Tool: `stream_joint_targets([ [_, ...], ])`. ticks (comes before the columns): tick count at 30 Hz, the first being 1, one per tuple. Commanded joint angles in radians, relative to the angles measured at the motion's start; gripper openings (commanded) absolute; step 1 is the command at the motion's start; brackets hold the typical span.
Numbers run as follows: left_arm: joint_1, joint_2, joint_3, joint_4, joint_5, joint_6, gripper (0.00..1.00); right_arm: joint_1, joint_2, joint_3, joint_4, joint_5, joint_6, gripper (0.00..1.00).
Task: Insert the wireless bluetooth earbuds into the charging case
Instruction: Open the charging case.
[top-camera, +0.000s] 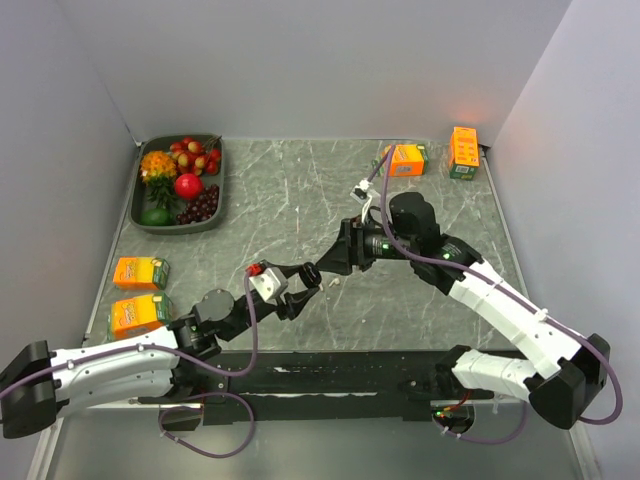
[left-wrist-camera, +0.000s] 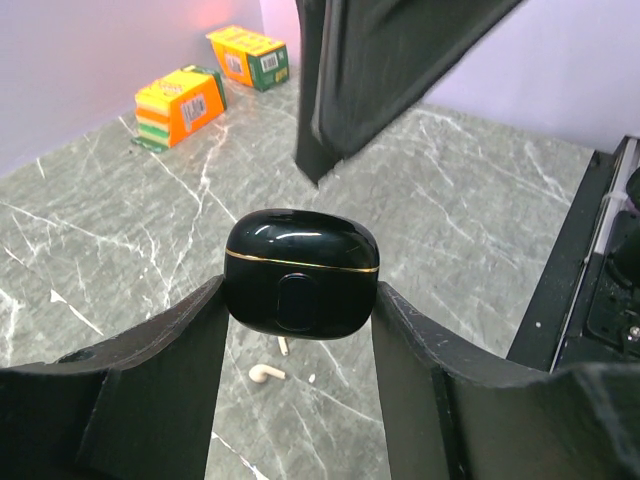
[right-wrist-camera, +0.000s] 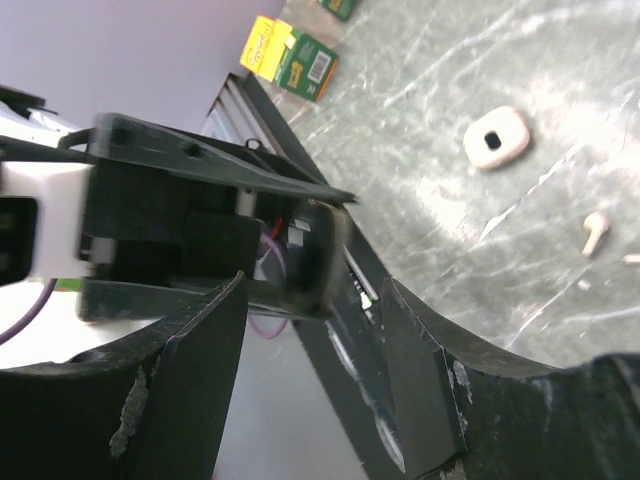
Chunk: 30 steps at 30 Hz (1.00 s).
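Note:
My left gripper (left-wrist-camera: 300, 290) is shut on a glossy black charging case (left-wrist-camera: 300, 272) with a gold seam, its lid closed, held above the marble table. Under it a white earbud (left-wrist-camera: 266, 373) and a small white piece (left-wrist-camera: 283, 346) lie on the table. My right gripper (right-wrist-camera: 312, 285) stands open right in front of the case (right-wrist-camera: 318, 258), which shows edge-on there. In the top view the two grippers meet at mid-table, left gripper (top-camera: 316, 280), right gripper (top-camera: 325, 268). The right wrist view also shows one white earbud (right-wrist-camera: 595, 230) lying on the marble.
A pale rounded-square object with a dark hole (right-wrist-camera: 497, 138) lies on the table near the earbud. A fruit tray (top-camera: 145, 215) sits far left. Orange cartons stand at the left (top-camera: 140, 272) (top-camera: 138, 313) and at the back right (top-camera: 405, 159) (top-camera: 463, 152).

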Motion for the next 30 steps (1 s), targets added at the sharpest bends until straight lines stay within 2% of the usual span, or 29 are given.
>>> stream_joint_targets([
  [1, -0.009, 0.021, 0.050, 0.024, -0.012, 0.010, 0.01, 0.046, -0.003, 0.101, -0.085, 0.111, -0.093, 0.64],
  [10, -0.018, 0.045, 0.065, 0.032, -0.009, 0.018, 0.01, 0.144, 0.055, 0.163, -0.218, 0.300, -0.169, 0.56],
  [21, -0.023, 0.060, 0.077, 0.032, -0.001, 0.021, 0.01, 0.172, 0.077, 0.175, -0.230, 0.323, -0.183, 0.46],
  [28, -0.026, 0.065, 0.080, 0.027, -0.004, 0.024, 0.01, 0.181, 0.078, 0.172, -0.226, 0.317, -0.181, 0.46],
  [30, -0.027, 0.067, 0.080, 0.029, -0.004, 0.027, 0.01, 0.181, 0.080, 0.170, -0.224, 0.314, -0.179, 0.41],
])
